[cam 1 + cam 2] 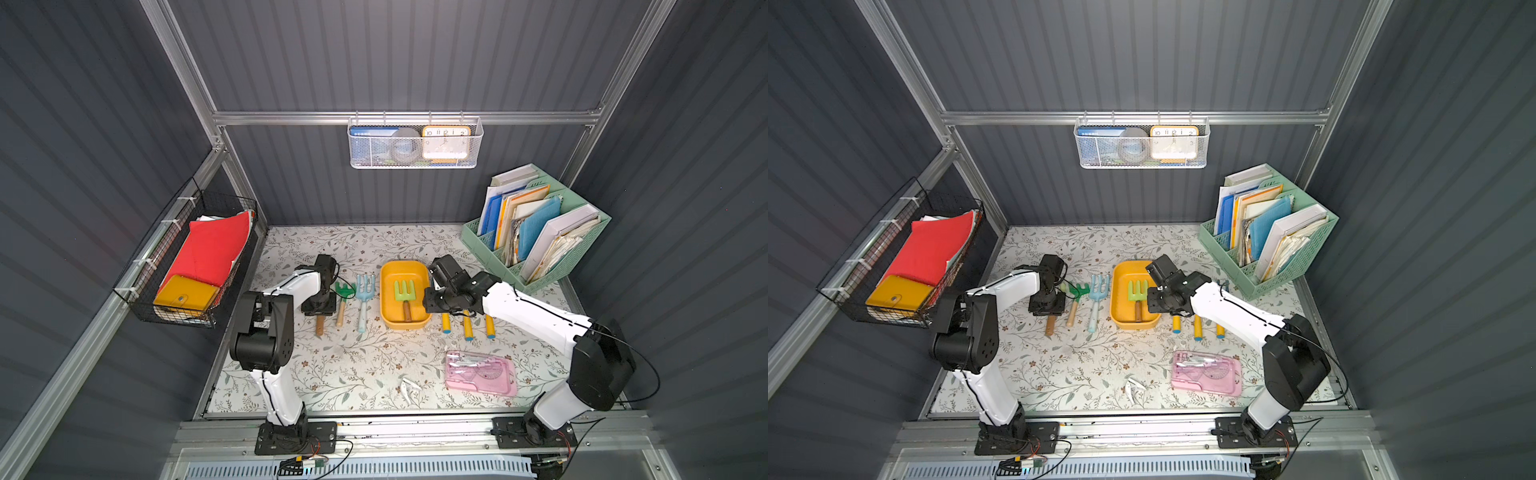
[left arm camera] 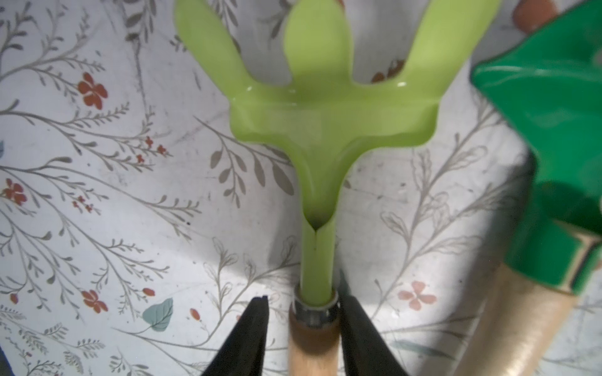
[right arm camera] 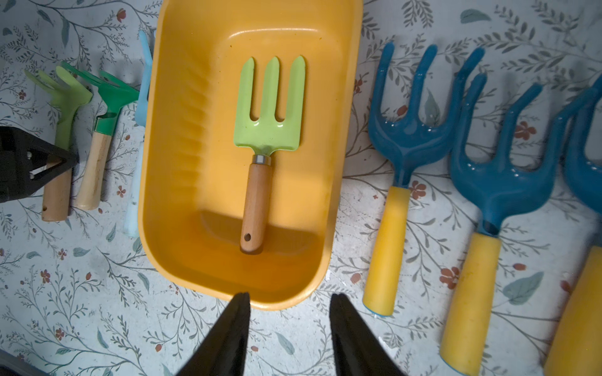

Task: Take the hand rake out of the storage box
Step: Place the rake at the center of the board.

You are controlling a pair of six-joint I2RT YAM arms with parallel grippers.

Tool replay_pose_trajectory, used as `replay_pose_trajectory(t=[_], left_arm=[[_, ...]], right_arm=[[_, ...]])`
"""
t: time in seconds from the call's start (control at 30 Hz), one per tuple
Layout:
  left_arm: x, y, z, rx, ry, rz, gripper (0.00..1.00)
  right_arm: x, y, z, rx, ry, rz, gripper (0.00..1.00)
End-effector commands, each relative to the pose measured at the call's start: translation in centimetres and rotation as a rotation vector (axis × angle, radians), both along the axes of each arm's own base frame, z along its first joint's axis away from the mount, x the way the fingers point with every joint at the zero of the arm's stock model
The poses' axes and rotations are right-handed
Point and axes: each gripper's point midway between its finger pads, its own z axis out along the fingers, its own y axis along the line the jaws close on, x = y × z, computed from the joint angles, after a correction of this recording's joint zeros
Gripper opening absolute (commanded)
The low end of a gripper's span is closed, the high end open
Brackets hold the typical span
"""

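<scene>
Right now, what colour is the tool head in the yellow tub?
Light green tool head; best seen in the right wrist view.

Yellow storage box [image 1: 392, 311]; floral-patterned table [image 1: 353, 365]

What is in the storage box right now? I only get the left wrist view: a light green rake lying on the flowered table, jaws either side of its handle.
Observer: The yellow box holds one tool: a light green fork with a wooden handle, lying flat on the box's floor.
Operator: And where is the other arm?
Observer: The right arm hovers close by the box's rim, its jaws apart with nothing between them.
</scene>
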Motion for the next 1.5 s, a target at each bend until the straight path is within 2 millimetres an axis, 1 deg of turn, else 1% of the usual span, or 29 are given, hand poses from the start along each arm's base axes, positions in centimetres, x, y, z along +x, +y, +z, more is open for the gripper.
replay_pose_trajectory(t=[0.0,0.1,0.43,0.53,0.6,0.67,0.77,0.83,0.9,0.97,1.03,1.1,1.17,1.27,1.3,1.4,1.47], left_arm=[[-0.1,0.3,0.9,0.006,-0.009,0.023,0.41],[-0.1,0.4,0.9,0.011,-0.007,0.024,0.41],[0.2,0.8,1.8,0.035,-0.036,0.036,0.42],[0.8,0.5,2.7,0.015,-0.067,0.041,0.44],[1.4,0.4,4.0,0.005,-0.099,0.048,0.46],[2.4,0.5,6.0,0.013,-0.146,0.062,0.47],[3.4,-0.3,9.1,-0.043,-0.220,0.076,0.48],[3.9,-1.2,10.8,-0.105,-0.273,0.105,0.50],[4.2,-2.4,12.2,-0.150,-0.332,0.127,0.52],[4.3,-3.9,13.2,-0.177,-0.377,0.135,0.55],[4.3,-5.8,13.9,-0.191,-0.401,0.128,0.56],[4.2,-8.1,14.3,-0.194,-0.419,0.114,0.56],[3.8,-11.5,14.3,-0.229,-0.435,0.104,0.56],[3.0,-15.8,14.2,-0.263,-0.461,0.094,0.56],[3.5,-17.2,15.6,-0.297,-0.499,0.095,0.56],[3.2,-20.7,15.6,-0.330,-0.514,0.062,0.57],[2.9,-22.8,14.9,-0.320,-0.503,0.029,0.57]], right_arm=[[0.0,0.2,-0.2,-0.015,0.008,-0.005,0.45],[0.0,0.2,-0.2,-0.015,0.008,-0.006,0.45],[0.1,0.3,0.0,-0.015,0.002,-0.004,0.45],[0.1,0.3,0.2,-0.017,-0.001,-0.004,0.45],[0.2,0.2,0.2,-0.019,-0.003,-0.007,0.45],[0.2,0.1,0.4,-0.023,-0.008,-0.012,0.45],[0.4,-0.5,0.8,-0.037,-0.026,-0.039,0.46],[0.6,-1.0,1.4,-0.046,-0.048,-0.064,0.46],[0.8,-1.7,2.1,-0.060,-0.075,-0.092,0.48],[0.9,-2.6,2.8,-0.079,-0.102,-0.120,0.52],[1.0,-3.2,3.4,-0.089,-0.128,-0.138,0.54],[1.0,-3.8,3.8,-0.101,-0.151,-0.152,0.55],[1.0,-4.5,4.3,-0.111,-0.179,-0.168,0.57],[0.9,-5.6,4.6,-0.127,-0.187,-0.192,0.59],[0.9,-5.9,4.6,-0.132,-0.186,-0.196,0.59],[0.6,-7.0,4.8,-0.147,-0.190,-0.215,0.62],[0.4,-7.8,4.9,-0.148,-0.193,-0.228,0.64]])
